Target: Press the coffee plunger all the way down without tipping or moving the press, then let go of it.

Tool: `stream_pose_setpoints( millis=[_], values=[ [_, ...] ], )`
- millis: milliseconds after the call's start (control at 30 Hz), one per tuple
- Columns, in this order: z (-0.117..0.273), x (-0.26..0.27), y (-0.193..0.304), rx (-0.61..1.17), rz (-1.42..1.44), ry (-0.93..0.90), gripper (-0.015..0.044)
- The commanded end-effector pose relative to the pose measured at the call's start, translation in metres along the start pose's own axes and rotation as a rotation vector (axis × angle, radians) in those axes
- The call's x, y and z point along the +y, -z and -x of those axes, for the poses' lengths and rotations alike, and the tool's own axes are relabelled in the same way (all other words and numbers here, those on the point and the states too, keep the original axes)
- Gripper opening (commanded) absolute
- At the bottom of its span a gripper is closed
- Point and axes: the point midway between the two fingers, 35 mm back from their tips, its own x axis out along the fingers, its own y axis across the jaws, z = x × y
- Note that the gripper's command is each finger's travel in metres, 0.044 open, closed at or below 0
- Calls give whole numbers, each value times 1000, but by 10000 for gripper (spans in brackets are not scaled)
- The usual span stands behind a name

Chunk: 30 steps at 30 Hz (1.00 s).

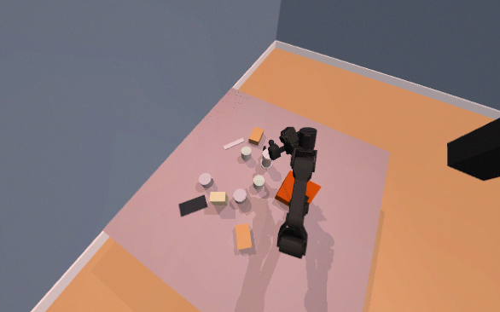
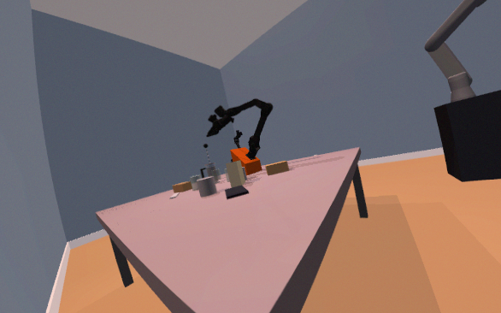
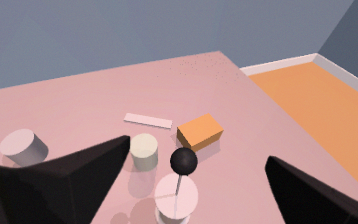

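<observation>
From the top view: gripper spread wide, empty, just beside the coffee press. From the exterior: plunger knob below the jaws, well apart. At the wrist: knob between the two fingers, untouched, rod raised.

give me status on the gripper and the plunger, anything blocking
Gripper open, empty, above the plunger knob, not touching. Plunger rod up, coffee press upright. Cream cylinder and orange block close by, neither over the knob.
</observation>
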Motion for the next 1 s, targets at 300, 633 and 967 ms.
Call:
stream_pose_setpoints(
  millis=[300, 633, 967],
  values=[
    [-25, 5, 42, 10, 3, -18, 440],
    [-42, 5, 41, 10, 4, -18, 440],
    [-58, 6, 42, 8, 5, -21, 440]
  ],
)
